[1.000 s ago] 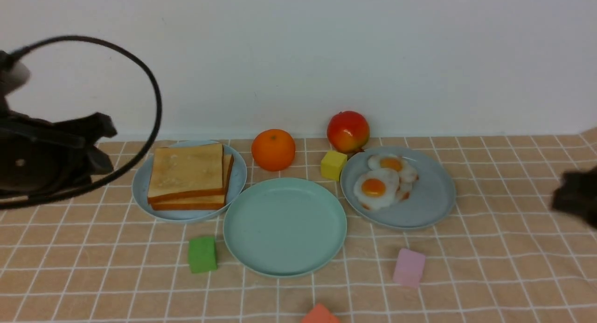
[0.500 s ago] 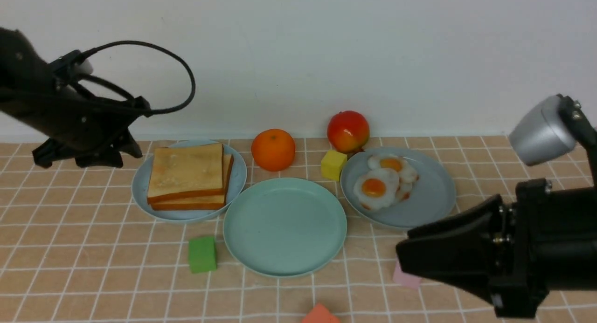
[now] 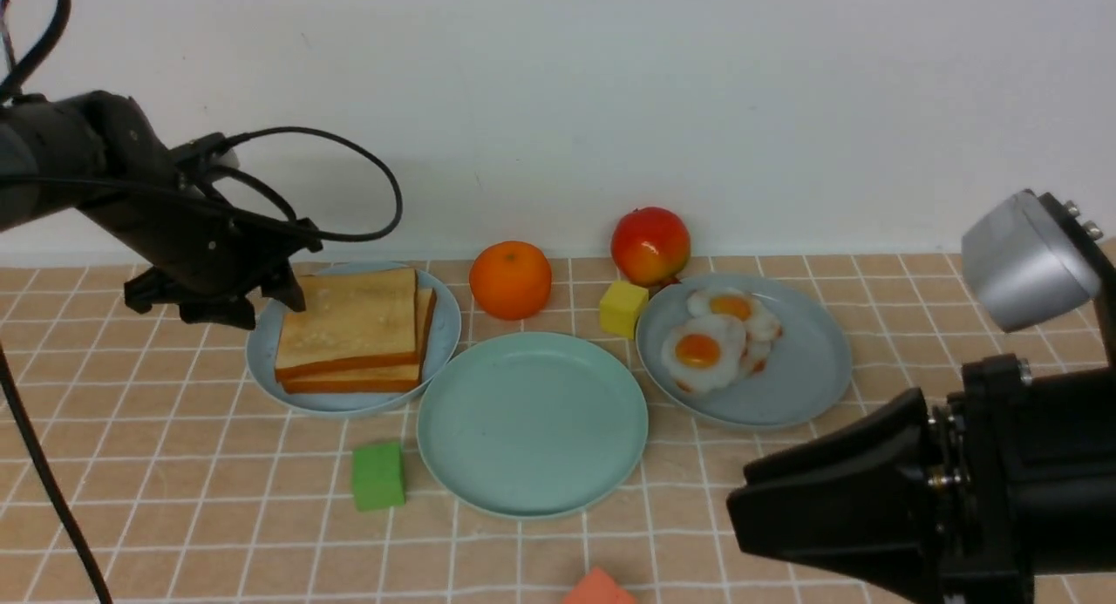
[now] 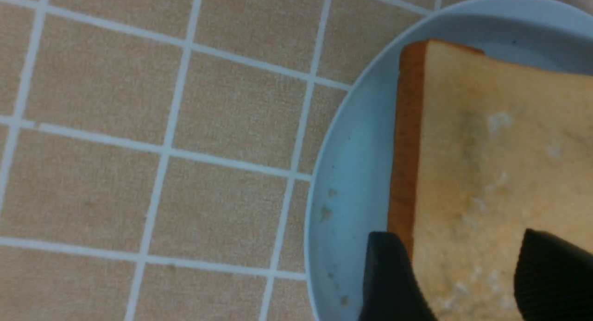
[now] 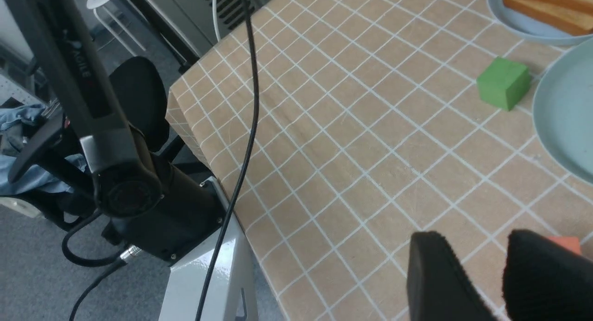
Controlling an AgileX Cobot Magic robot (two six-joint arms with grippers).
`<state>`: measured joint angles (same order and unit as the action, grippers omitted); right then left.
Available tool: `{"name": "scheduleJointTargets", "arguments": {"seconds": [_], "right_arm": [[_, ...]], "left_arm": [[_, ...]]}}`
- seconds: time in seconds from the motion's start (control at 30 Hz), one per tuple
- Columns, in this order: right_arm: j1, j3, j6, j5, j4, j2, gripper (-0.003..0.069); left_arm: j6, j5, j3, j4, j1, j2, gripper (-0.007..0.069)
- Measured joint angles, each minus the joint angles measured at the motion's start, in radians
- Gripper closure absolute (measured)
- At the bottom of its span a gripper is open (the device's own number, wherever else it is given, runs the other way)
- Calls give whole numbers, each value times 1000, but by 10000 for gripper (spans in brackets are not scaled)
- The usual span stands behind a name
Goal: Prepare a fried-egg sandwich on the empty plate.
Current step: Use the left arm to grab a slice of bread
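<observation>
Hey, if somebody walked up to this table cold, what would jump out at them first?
Probably the stacked toast slices on the pale blue plate at the left, with the left fingers held apart above their left edge. Next, the two fried eggs on the grey-blue plate at the right, and the bare mint-green plate between them, nearer the robot.

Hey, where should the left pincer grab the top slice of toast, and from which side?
Probably its left crust edge, approached from the robot's left. The top toast slice lies flat on the second slice in the pale blue plate, so only thin edges offer a hold; that edge sits exposed right under the open left pincer.
</observation>
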<state>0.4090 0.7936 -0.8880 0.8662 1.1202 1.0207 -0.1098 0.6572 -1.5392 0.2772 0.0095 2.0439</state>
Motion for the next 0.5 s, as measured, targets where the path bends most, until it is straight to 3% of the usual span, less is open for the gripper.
{"name": "scheduleJointTargets", "arguments": {"seconds": [0.13, 0.3, 0.5], "right_arm": [[0, 0, 0, 2, 0, 0, 418], [0, 0, 0, 4, 0, 0, 418], [0, 0, 0, 12, 0, 0, 418]], "left_arm": [[25, -1, 0, 40, 0, 46, 245], [41, -7, -6, 61, 0, 65, 303], [72, -1, -7, 60, 0, 50, 498]]}}
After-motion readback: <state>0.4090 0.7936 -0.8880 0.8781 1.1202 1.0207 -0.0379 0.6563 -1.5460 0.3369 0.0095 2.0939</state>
